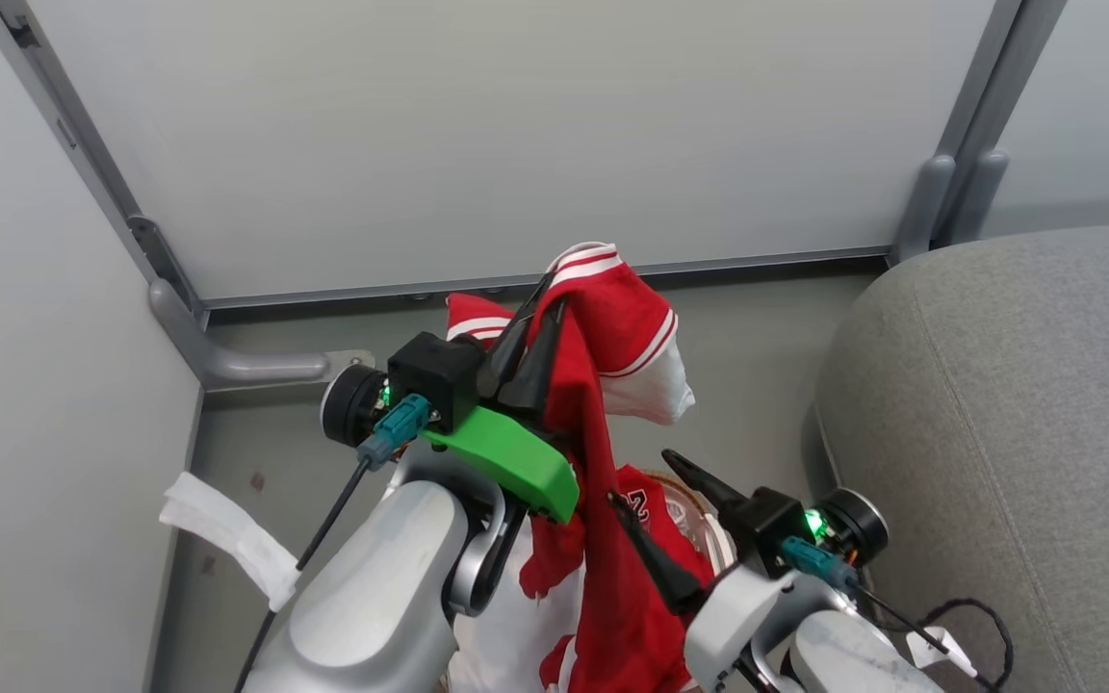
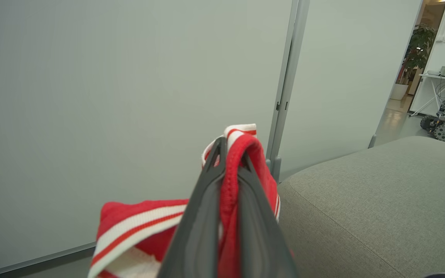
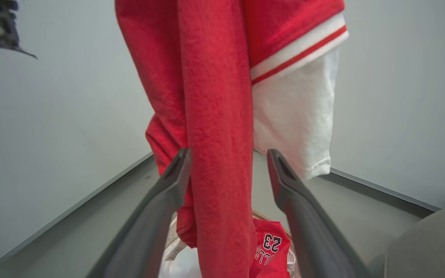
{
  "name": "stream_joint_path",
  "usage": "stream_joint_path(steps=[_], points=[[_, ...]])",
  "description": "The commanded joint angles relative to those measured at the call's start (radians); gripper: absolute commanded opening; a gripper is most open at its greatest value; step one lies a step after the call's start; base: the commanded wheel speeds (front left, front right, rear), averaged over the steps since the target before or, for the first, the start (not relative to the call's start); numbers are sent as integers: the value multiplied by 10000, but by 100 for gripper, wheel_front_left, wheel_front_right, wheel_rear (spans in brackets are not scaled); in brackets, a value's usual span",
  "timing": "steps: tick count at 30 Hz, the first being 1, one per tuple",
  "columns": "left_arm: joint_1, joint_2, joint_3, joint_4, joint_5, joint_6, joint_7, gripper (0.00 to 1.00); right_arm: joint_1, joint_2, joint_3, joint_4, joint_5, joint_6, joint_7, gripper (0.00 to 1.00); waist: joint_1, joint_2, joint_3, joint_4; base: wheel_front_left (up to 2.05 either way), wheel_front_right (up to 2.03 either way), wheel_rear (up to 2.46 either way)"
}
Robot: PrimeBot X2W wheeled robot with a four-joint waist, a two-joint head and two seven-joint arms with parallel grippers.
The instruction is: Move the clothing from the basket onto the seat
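Grey partition walls, grey floor. Left gripper [image 1: 556, 292]: clamped on red clothing [image 1: 622, 318], which drapes down. Right gripper [image 1: 639, 474]: fingers wide, hanging cloth between them. Basket [image 1: 699, 520] beneath: "23" jersey [image 3: 270, 243] inside. Seat [image 1: 1017, 433]: floor's right edge.

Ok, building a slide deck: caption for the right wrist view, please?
Open right gripper flanks a hanging red garment, the 23 jersey lying below.

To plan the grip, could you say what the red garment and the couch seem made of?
Red garment: probably soft matte knit fabric; it hangs limp with a fuzzy surface. Couch: grey woven upholstery, matte; fine weave and stitched seam show.
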Motion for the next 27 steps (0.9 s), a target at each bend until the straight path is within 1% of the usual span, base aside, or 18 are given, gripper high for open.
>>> stream_joint_path(steps=[1,10,18,19,20,21,22,27], points=[[-207,18,-105,-15,-104,44,6,0,-252,-45,142,188,92,-3,-47,100,1,0,93,173,0,0,0],[-615,16,-1026,-49,-582,215,-70,0,-1482,-38,934,1317,336,-3,-47,100,1,0,266,644,0,0,0],[-922,13,-1727,-67,-1004,389,-151,0,-1856,-44,1533,2398,630,-3,-36,100,1,0,245,849,0,0,0],[-929,15,-1800,-78,-1076,403,-160,0,-1836,-41,1608,2531,687,-3,-36,90,1,0,227,878,0,0,0],[-941,18,-1901,-85,-1160,442,-144,0,-1817,-36,1693,2625,756,-3,-35,46,1,0,211,903,0,0,0],[-959,18,-1967,-94,-1220,465,-154,0,-1804,-36,1763,2690,801,-3,-35,11,1,0,204,922,0,0,0],[-988,16,-2037,-100,-1286,498,-155,0,-1779,-42,1763,2773,922,-5,-35,0,1,0,193,941,0,0,0],[-1034,15,-2227,-15,-1454,644,-213,0,-1678,-45,1675,3023,1084,-5,-35,0,1,0,155,956,0,0,0]])
